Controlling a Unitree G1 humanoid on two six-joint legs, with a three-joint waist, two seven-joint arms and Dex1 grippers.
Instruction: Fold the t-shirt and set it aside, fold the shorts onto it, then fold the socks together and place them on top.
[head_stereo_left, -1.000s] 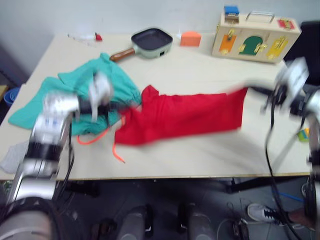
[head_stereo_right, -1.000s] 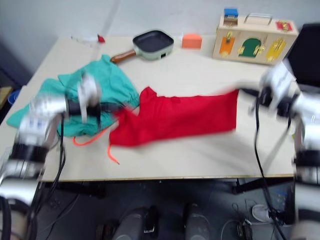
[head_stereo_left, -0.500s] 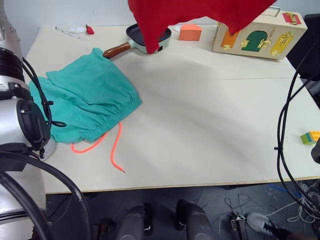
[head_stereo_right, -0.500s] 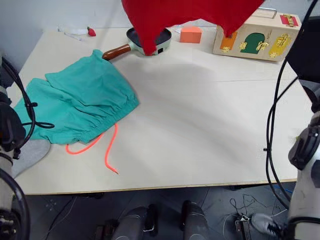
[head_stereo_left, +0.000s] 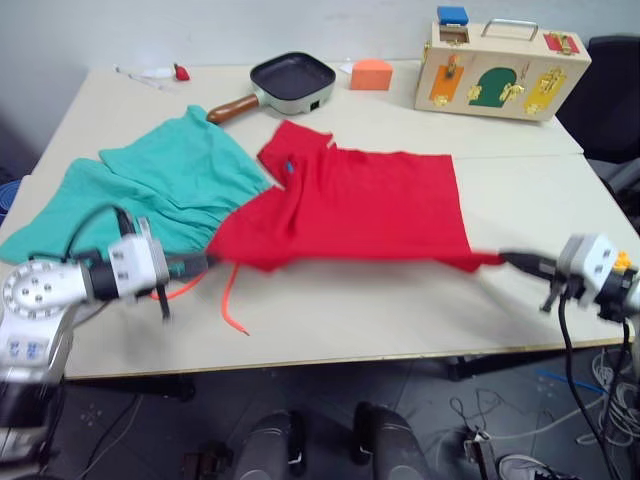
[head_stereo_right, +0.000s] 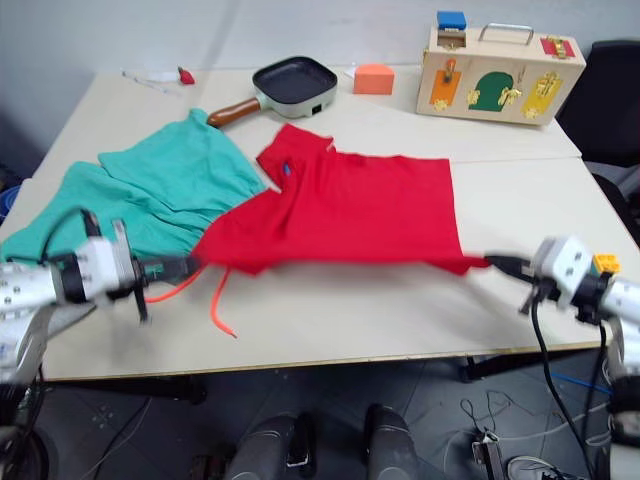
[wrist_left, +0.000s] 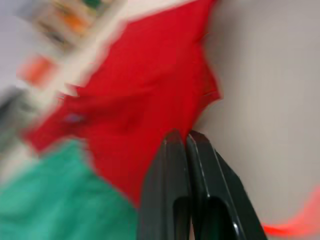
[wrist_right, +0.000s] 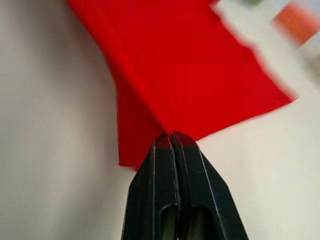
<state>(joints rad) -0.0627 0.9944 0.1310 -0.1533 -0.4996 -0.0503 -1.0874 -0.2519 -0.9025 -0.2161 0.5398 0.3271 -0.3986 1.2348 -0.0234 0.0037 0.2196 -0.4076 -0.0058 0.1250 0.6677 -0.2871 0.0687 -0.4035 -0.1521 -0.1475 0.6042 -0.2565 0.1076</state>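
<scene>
T-shirt (head_stereo_left: 350, 205): being laid flat mid-frame, half a second after hanging overhead.
Left gripper (head_stereo_left: 205, 262) and right gripper (head_stereo_left: 505, 258) clamped on opposite hems; folding can start once the shirt is down; shorts (head_stereo_left: 150, 190) partly overlapped at left.

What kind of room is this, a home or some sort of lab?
Most likely a robot test lab, not a home. A plain table holds an odd mix: a t-shirt, shorts, a small pan and a wooden latch-board box, with cables trailing on the floor.
</scene>
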